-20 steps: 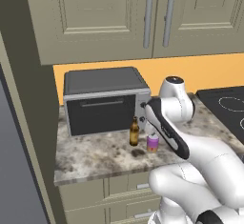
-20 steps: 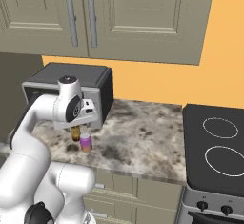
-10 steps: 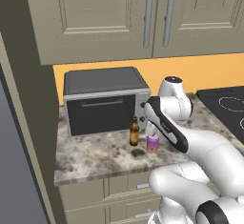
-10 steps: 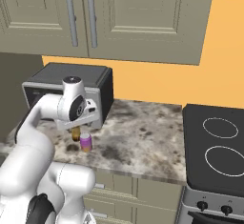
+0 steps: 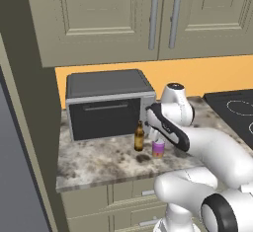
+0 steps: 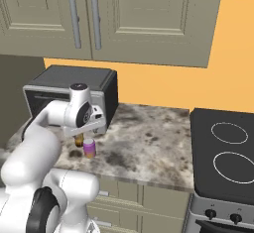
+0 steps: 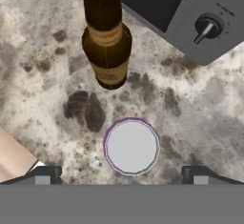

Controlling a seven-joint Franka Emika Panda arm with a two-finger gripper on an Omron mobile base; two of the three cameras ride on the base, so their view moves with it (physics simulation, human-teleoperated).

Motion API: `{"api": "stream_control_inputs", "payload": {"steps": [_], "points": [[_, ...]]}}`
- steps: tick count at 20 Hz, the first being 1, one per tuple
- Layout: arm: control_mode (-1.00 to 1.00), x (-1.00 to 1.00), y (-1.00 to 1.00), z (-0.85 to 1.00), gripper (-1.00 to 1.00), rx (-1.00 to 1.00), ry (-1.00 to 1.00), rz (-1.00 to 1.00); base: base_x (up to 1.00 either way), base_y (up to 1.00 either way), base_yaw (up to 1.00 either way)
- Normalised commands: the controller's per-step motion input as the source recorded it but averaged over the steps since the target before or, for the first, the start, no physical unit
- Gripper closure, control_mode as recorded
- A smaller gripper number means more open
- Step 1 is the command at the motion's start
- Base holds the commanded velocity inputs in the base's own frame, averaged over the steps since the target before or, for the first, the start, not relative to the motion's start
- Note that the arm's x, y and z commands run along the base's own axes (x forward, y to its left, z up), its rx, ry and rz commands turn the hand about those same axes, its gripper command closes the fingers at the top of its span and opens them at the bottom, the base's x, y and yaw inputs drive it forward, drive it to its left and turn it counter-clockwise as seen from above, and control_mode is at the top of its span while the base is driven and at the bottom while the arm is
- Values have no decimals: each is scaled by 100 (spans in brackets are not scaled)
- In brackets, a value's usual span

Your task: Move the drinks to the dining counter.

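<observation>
Can: the purple-pink can (image 7: 131, 146) stands upright on the marbled counter (image 5: 99, 159), silver top facing up at the hand camera, just in front of the microwave (image 5: 106, 102).
Can vs fingers: in the hand view it sits between the two dark fingertips (image 7: 45, 174), roughly centred in the gap and a touch nearer the right one, with bare stone on either side. No contact showing.
Gripper: the gripper (image 7: 121, 175) is spread wide, jaws at full stretch, nothing held; it hangs right above the can.
Bottle: the brown bottle (image 7: 106, 37) stands upright just beside the can, on the side away from the fingertips, close to the microwave's front. From the left base camera it is immediately left of the can (image 5: 158, 148), the two near but apart.
Arm: the white arm reaches over both drinks, its wrist above them in the right base view, where the can (image 6: 89, 147) peeks out below it.
Stovetop: the black stovetop (image 6: 223, 152) lies well off to the right.
</observation>
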Motion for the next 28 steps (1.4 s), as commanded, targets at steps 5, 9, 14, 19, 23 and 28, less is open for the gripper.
{"api": "stream_control_inputs", "payload": {"steps": [5, 9, 14, 19, 23, 28], "points": [[-100, 9, 0, -12, -100, 0, 11, 0, 0, 0, 0], [-100, 0, 0, -13, -100, 0, 9, 0, 0, 0, 0], [-100, 0, 0, -14, -100, 0, 2, 0, 0, 0, 0], [-100, 0, 0, -16, -100, 0, 0, 0, 0, 0, 0], [-100, 0, 0, -16, -100, 0, 0, 0, 0, 0, 0], [-100, 0, 0, -13, -100, 0, 1, 0, 0, 0, 0]]}}
